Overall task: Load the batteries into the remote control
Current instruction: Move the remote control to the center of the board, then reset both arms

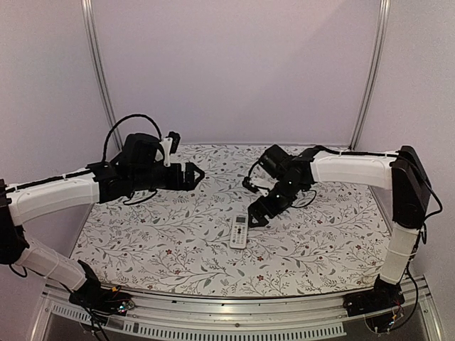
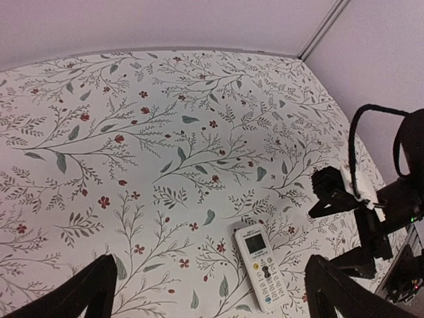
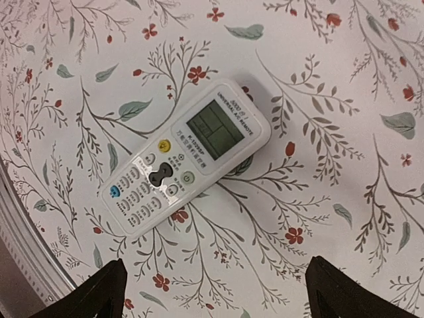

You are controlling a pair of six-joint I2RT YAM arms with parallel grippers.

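Observation:
The remote control [image 1: 239, 231] lies flat on the floral table, face up, screen end pointing away from the arm bases. It also shows in the left wrist view [image 2: 262, 266] and the right wrist view [image 3: 185, 156]. My right gripper [image 1: 257, 214] hovers just above and right of the remote's far end, open and empty [image 3: 215, 298]. My left gripper [image 1: 195, 175] hangs well to the left of the remote and further back, open with nothing between its fingers [image 2: 212, 298]. No batteries are in view.
The floral cloth [image 1: 178, 234] covers the whole table. A metal rail [image 1: 234, 312] runs along the near edge, also visible at the lower left in the right wrist view [image 3: 20, 252]. Two metal posts [image 1: 99, 71] stand at the back corners.

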